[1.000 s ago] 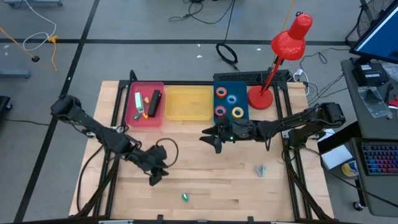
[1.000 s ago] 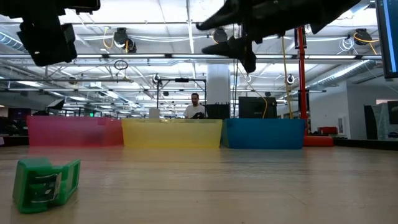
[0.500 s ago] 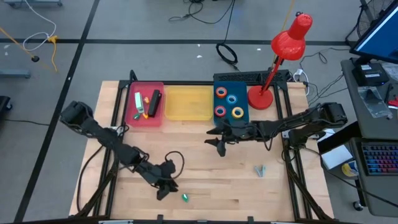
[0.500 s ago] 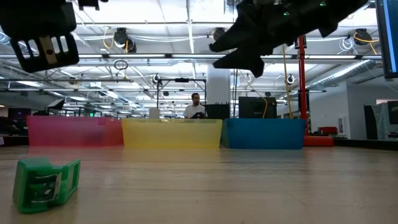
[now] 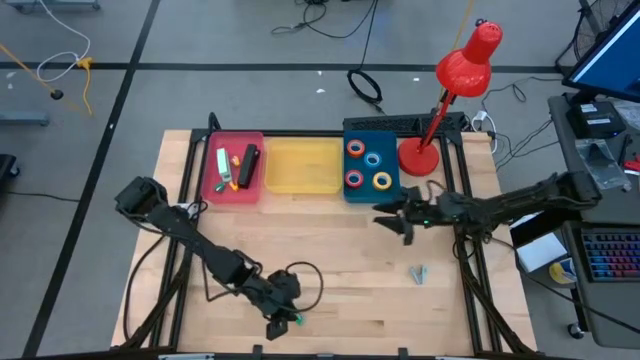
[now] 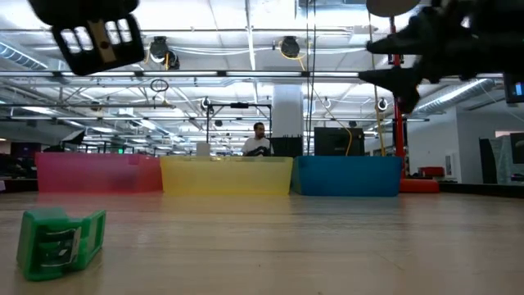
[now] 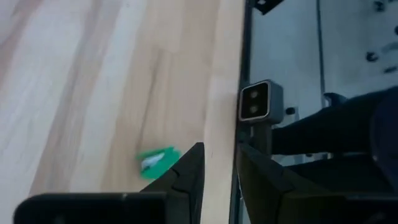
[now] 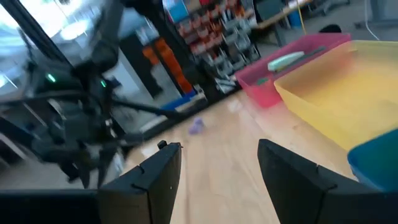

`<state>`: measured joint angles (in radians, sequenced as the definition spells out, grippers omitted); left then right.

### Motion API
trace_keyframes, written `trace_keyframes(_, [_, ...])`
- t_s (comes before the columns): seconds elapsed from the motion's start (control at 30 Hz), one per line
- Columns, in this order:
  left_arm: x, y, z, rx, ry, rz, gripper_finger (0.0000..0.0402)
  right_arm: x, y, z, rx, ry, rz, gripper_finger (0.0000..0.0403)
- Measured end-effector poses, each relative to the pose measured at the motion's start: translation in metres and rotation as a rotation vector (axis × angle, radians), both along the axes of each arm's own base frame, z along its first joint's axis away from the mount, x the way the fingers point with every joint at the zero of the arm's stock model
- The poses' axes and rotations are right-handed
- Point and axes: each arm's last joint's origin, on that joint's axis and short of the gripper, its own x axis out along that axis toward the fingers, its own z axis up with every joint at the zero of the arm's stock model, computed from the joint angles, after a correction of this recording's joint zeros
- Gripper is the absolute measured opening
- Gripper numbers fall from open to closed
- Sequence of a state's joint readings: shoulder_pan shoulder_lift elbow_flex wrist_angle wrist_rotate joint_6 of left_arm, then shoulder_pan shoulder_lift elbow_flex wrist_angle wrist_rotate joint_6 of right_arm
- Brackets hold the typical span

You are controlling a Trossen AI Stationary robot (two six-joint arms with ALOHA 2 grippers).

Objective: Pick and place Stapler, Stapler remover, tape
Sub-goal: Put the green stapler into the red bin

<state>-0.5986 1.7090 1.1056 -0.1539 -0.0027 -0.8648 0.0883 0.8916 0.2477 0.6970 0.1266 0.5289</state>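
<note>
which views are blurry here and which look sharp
Left wrist view: the small green plastic object is smeared. Right wrist view: soft all over, the pink tray and the room behind are hazy. High view: sharp. Low view: the green object is crisp, the ceiling lights glare.

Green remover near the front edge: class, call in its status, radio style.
Left claw well above green remover, fingers narrow, nothing held. Right claw open, empty, in front of blue bin. Remover loose on table. Nothing in the way.
</note>
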Motion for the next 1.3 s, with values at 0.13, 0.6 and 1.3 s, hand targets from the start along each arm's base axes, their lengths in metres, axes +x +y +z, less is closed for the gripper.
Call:
trace_keyframes(0.13, [0.012, -0.007, -0.006, 0.074, -0.011, -0.097, 0.0092, -0.026, -0.002, -0.016, 0.056, -0.129, -0.001, 0.0205])
trace_keyframes(0.6, [0.022, -0.019, -0.035, 0.439, 0.044, -0.433, 0.0092, -0.034, -0.003, -0.009, 0.079, -0.232, 0.027, 0.0205])
trace_keyframes(1.3, [0.023, -0.022, -0.041, 0.5, -0.02, -0.59, 0.0093, -0.034, -0.003, -0.013, 0.077, -0.19, 0.022, 0.0205])
